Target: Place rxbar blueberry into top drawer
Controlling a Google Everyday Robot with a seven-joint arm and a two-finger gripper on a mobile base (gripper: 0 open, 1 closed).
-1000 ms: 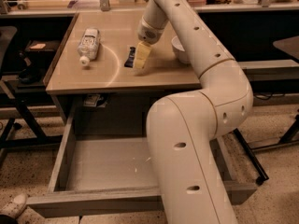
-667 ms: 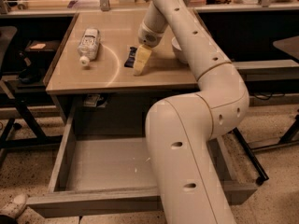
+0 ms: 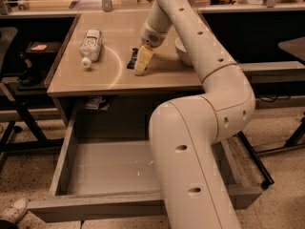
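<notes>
The rxbar blueberry [image 3: 132,59] is a small dark bar lying flat on the tan table [image 3: 95,75], near the middle. My gripper [image 3: 142,62] reaches down from the arm and sits right against the bar's right side, its tip on or just above the tabletop. The bar's right edge is hidden behind the gripper. The top drawer [image 3: 107,168] is pulled wide open below the table's front edge, and its grey floor shows nothing in it. My arm covers the drawer's right part.
A clear plastic bottle [image 3: 90,44] lies on its side on the table's left part. A pale bowl [image 3: 180,50] shows partly behind my arm to the right of the gripper. Dark desks and chair legs stand on both sides.
</notes>
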